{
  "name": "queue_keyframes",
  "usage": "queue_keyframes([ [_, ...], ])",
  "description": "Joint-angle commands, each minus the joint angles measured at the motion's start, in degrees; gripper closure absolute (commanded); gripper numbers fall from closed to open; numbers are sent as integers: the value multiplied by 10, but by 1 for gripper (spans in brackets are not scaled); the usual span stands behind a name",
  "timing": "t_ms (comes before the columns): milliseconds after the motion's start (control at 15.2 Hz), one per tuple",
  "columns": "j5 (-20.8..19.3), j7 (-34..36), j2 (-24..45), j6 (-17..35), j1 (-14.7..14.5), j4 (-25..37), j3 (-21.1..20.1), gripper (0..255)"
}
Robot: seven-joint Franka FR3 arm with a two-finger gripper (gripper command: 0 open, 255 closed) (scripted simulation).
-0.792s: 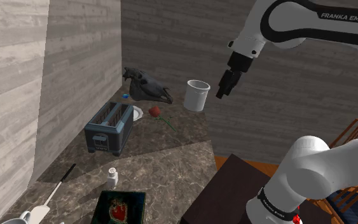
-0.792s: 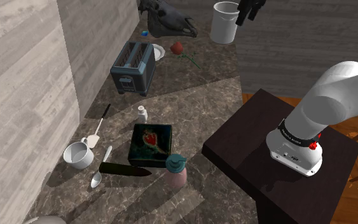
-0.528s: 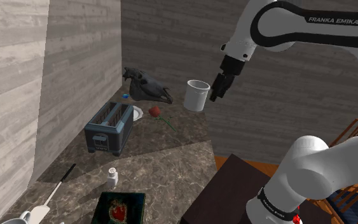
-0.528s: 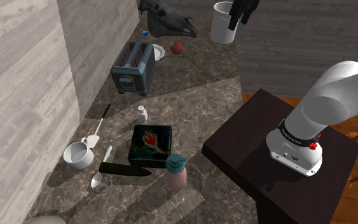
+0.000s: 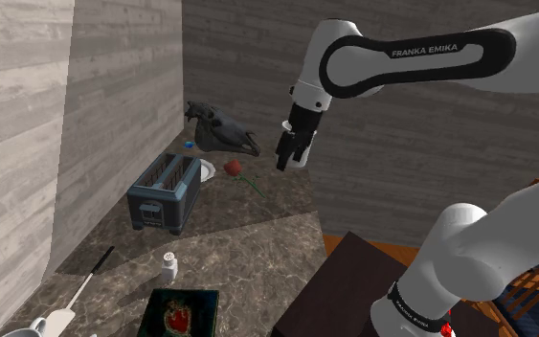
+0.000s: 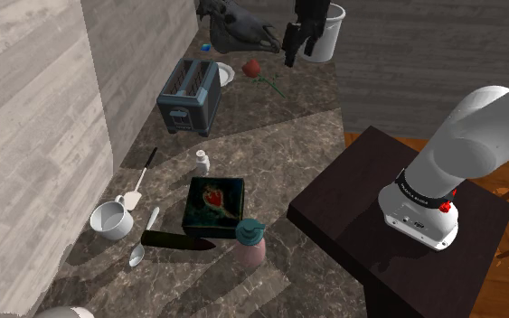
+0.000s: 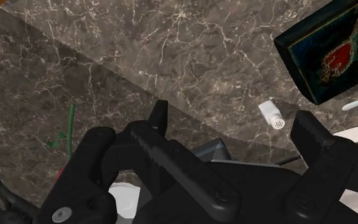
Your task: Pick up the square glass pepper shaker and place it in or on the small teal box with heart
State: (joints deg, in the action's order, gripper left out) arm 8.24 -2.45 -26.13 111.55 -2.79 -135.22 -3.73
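Wrist view shows the gripper (image 7: pixel 233 113) with fingers spread apart and empty above the counter (image 7: pixel 139 57). Second exterior view shows the shaker (image 6: pixel 202 163) upright just beside the box (image 6: pixel 213 204), well apart from the gripper, with a mug (image 6: pixel 109 219) near the box.

Home kitchen, dark marble counter (image 5: pixel 258 244), blue toaster (image 5: pixel 165 196), white mug (image 6: pixel 108 219), spoon (image 6: pixel 146 233), plank walls (image 5: pixel 18 144)
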Motion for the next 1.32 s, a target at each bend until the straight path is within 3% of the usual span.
queue_keyframes([
  [0, -1, 13, 36, 24, -5, 8, -15, 0],
  [660, -41, 88, 250, 109, -30, 106, -73, 0],
  [1254, -109, 161, 454, 132, -72, 252, -87, 0],
])
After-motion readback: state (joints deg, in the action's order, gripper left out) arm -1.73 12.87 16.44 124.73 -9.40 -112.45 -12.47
